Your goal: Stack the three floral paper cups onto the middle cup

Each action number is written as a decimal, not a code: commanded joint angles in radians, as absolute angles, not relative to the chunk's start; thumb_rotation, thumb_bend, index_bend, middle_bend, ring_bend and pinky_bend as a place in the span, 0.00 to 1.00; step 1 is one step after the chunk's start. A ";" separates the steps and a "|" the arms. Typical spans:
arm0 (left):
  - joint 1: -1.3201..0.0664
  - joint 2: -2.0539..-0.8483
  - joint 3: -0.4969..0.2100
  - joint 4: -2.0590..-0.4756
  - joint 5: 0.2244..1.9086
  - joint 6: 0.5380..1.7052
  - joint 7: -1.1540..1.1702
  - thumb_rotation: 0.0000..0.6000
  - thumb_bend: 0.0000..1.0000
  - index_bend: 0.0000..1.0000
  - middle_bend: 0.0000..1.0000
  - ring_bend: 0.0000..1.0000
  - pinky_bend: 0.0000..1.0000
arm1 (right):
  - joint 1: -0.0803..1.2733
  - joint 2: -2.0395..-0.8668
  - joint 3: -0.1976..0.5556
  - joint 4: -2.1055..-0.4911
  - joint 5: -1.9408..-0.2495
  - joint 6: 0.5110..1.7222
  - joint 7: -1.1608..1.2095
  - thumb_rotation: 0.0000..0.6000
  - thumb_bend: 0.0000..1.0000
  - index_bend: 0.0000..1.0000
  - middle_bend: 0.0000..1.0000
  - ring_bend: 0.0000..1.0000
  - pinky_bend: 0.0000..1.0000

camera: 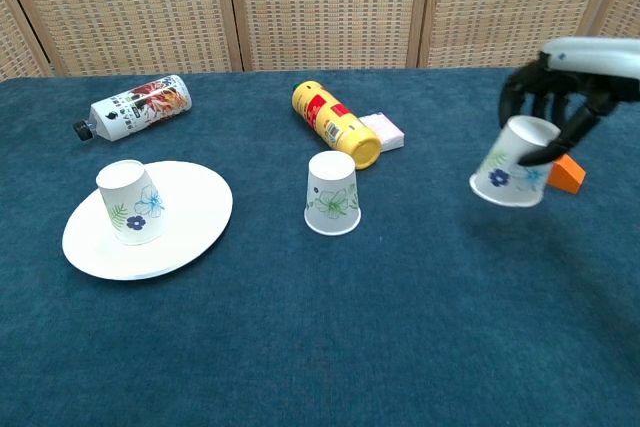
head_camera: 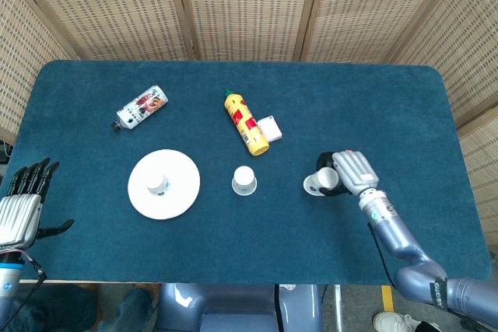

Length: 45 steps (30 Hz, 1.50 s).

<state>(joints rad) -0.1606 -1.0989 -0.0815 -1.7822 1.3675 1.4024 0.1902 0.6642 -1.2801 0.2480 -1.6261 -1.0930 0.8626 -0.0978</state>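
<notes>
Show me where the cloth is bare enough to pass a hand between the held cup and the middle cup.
Bare cloth runs between the right hand holding its cup aloft and the middle cup. The near edge of the table is free too. Crowded: behind the middle cup, by the yellow bottle and white box.
</notes>
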 commanded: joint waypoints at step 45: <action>-0.202 -1.084 -0.091 -1.770 1.287 1.314 0.156 1.00 0.00 0.00 0.00 0.00 0.00 | 1.226 -1.453 0.284 -1.664 -0.422 0.901 -0.569 1.00 0.38 0.52 0.55 0.52 0.54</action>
<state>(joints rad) -0.2015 -1.0839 -0.0913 -1.7699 1.2867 1.3138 0.1556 1.2244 -1.4517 0.2849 -1.6652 -0.4232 0.9005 -0.5699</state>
